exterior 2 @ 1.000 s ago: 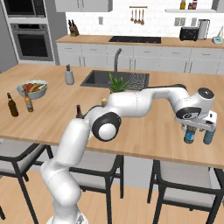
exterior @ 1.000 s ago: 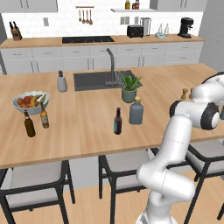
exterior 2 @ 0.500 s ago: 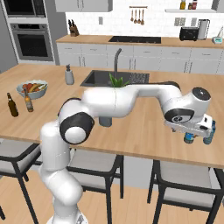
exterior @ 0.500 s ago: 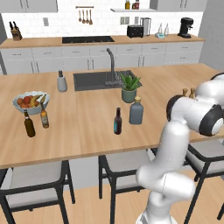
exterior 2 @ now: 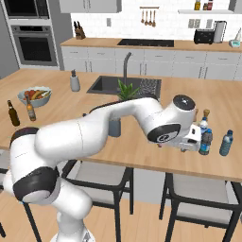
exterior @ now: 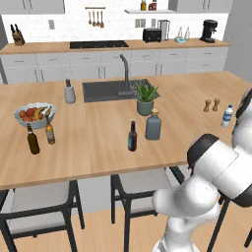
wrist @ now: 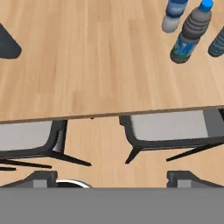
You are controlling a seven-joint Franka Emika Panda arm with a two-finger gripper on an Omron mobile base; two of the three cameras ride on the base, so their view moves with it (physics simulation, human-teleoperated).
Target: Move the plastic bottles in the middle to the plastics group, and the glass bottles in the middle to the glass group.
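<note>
Hanging wide open with nothing held, the gripper (wrist: 114,176) has moved well to the left of the blue-tinted water bottle (exterior 2: 206,142), which stands upright among the plastics group (exterior 2: 227,142). The arm is already clear and should move left to the bottles in the middle. Next come the beer bottle (exterior: 132,136) and flask (exterior: 153,125) mid-counter, bound for the glass group (exterior: 33,139).

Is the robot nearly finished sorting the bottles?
About a third done. The blue-tinted water bottle stands with the plastics group. The pincer is open, holding nothing. The beer bottle and the corked flask wait in the middle, not yet by the glass group.
</note>
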